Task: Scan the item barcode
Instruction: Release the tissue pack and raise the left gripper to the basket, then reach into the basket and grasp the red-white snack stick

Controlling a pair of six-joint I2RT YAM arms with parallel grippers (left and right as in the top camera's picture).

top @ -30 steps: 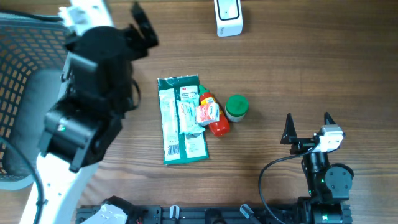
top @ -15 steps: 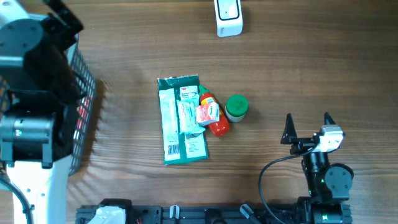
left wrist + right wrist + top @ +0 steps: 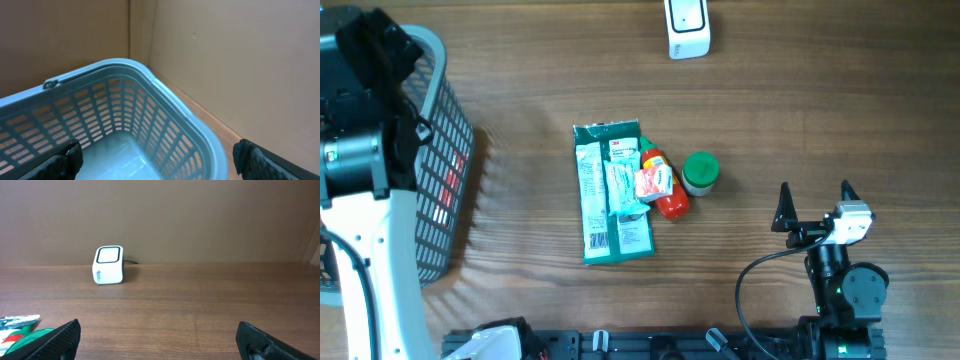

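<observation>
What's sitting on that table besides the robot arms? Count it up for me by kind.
green flat packet: 1
red bottle: 1
small green-topped container: 1
white scanner box: 1
grey basket: 1
small pink-and-white box: 1
pale blue packet: 1
Total: 7

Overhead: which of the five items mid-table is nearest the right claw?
The round green-lidded jar, on the cluster's right edge. The red bottle and flat green packet lie further left, farther from the right claw.
</observation>
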